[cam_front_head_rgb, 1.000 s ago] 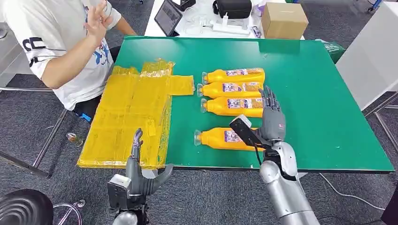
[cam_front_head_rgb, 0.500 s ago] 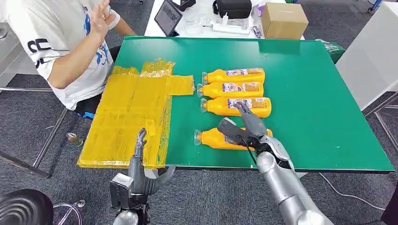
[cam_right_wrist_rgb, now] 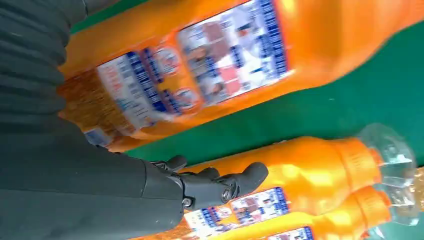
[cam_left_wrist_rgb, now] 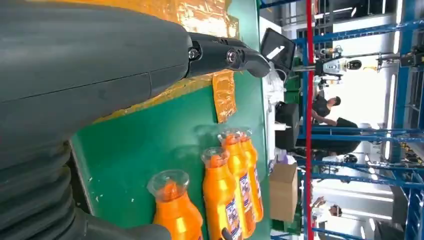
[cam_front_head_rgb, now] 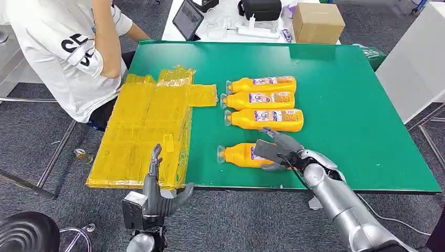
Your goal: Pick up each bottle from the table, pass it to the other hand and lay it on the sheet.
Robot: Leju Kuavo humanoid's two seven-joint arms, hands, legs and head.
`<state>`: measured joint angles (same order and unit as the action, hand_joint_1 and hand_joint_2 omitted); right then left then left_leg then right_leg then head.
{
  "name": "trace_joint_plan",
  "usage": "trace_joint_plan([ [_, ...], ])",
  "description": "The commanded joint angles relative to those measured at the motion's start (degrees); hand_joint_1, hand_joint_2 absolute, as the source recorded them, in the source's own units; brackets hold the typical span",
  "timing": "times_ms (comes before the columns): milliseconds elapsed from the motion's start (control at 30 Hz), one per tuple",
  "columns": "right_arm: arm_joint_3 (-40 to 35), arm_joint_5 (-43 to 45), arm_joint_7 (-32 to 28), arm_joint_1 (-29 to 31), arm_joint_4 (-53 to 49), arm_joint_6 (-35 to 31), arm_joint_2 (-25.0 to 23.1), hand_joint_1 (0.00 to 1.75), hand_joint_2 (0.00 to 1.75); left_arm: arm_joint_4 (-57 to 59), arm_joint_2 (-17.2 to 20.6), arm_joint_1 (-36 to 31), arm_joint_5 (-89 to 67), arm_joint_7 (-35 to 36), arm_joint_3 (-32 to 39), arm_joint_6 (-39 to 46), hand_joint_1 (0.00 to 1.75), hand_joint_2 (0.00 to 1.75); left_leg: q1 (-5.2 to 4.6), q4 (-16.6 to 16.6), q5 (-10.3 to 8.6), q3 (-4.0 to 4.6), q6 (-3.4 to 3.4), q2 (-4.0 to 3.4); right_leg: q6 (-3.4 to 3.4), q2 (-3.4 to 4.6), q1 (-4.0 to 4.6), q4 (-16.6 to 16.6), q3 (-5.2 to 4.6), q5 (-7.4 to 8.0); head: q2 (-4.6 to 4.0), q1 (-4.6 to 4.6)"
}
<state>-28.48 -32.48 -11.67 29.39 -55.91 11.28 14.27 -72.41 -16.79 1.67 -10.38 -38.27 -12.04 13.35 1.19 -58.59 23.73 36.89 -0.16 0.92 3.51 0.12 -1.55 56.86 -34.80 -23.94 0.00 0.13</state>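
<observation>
Four orange bottles lie on the green table [cam_front_head_rgb: 357, 105]. Three sit in a row behind: [cam_front_head_rgb: 261, 84], [cam_front_head_rgb: 257, 98], [cam_front_head_rgb: 264, 119]. The nearest bottle [cam_front_head_rgb: 237, 155] lies alone by the front edge. My right hand [cam_front_head_rgb: 278, 150] is down over its label end, fingers stretched past the far side and thumb on the near side, not closed around it. In the right wrist view that bottle [cam_right_wrist_rgb: 225, 55] lies close to the palm, with the fingers [cam_right_wrist_rgb: 220, 187] straight over a farther bottle [cam_right_wrist_rgb: 310, 170]. My left hand [cam_front_head_rgb: 157, 193] is open below the front edge of the yellow sheet [cam_front_head_rgb: 149, 126].
A person in a white shirt [cam_front_head_rgb: 63, 52] sits at the table's left side beside the sheet. A cardboard box [cam_front_head_rgb: 317, 23], a tablet [cam_front_head_rgb: 188, 18] and a black bag [cam_front_head_rgb: 261, 9] stand on the white table behind. A dark stool [cam_front_head_rgb: 26, 231] is at lower left.
My right hand tipped from upright down onto the nearest bottle, and its arm swung right. The person lifted the raised hand higher and turned away. The left hand barely moved.
</observation>
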Motion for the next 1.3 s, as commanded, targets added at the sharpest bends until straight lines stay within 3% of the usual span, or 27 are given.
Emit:
trace_joint_plan([
  [33, -6.1, 0.2, 1.4, 2.3, -1.6, -0.1, 4.4, 0.0, 1.75, 3.7, -0.5, -1.7, 0.1, 0.1, 1.2, -0.2, 0.0, 1.75, 0.0, 0.0, 0.15, -0.36, 0.09, -0.16, -0.2, 0.05, 0.06, 0.0, 0.34, -0.1, 0.0, 0.0],
  [200, -7.3, 1.4, 2.7, 1.7, -5.2, -1.3, 7.5, 0.0, 1.75, 3.0, -0.4, -1.7, -0.1, 0.0, 1.1, -0.2, 0.0, 1.75, -0.01, 0.0, 0.14, -0.32, 0.11, -0.09, -0.18, -0.01, 0.05, 0.0, 0.32, -0.11, 0.0, -0.02],
  [433, -9.7, 3.3, 5.4, -0.8, -9.2, 3.2, 14.3, 0.0, 1.75, 4.8, -0.4, -2.0, 0.3, 0.0, 1.3, -0.5, 0.0, 1.75, -0.02, 0.0, 0.07, -0.22, 0.08, 0.1, -0.13, -0.16, 0.01, -0.1, 0.26, -0.1, 0.0, 0.0],
  [533, -11.6, 2.7, 5.6, -0.4, -2.4, 3.7, 11.9, 0.0, 1.75, 6.3, -0.4, -2.8, 0.5, 0.0, 0.7, -0.9, 0.0, 1.75, 0.02, 0.1, 0.18, -0.58, 0.13, -0.01, -0.26, -0.1, 0.09, -0.2, 0.62, -0.15, 0.0, 0.0],
  [667, -13.8, 1.1, 5.3, 0.1, 5.0, 1.4, 8.3, 0.0, 1.75, 7.4, -0.5, -3.4, 0.8, 0.2, 0.2, -1.2, 0.0, 1.75, 0.06, 0.1, 0.09, -0.42, 0.06, -0.14, -0.18, 0.07, 0.1, -0.2, 0.4, -0.01, 0.0, -0.02],
  [967, -13.9, 1.2, 5.1, -0.2, 8.4, 1.2, 7.0, 0.0, 1.75, 7.8, -0.5, -3.7, 1.0, 0.6, -0.3, -1.4, 0.0, 1.75, 0.08, 0.1, 0.11, -0.54, 0.09, -0.08, -0.18, -0.02, 0.14, -0.2, 0.55, -0.04, 0.0, 0.02],
  [1300, -10.8, -0.9, 4.5, -1.2, 10.4, -4.7, 4.3, 0.0, 1.75, 8.7, -0.3, -3.9, 1.9, 1.2, 0.4, -1.3, 0.0, 1.75, 0.06, 0.1, 0.09, -0.8, 0.09, -0.06, -0.17, -0.04, 0.11, -0.2, 0.75, -0.02, 0.0, -0.02],
])
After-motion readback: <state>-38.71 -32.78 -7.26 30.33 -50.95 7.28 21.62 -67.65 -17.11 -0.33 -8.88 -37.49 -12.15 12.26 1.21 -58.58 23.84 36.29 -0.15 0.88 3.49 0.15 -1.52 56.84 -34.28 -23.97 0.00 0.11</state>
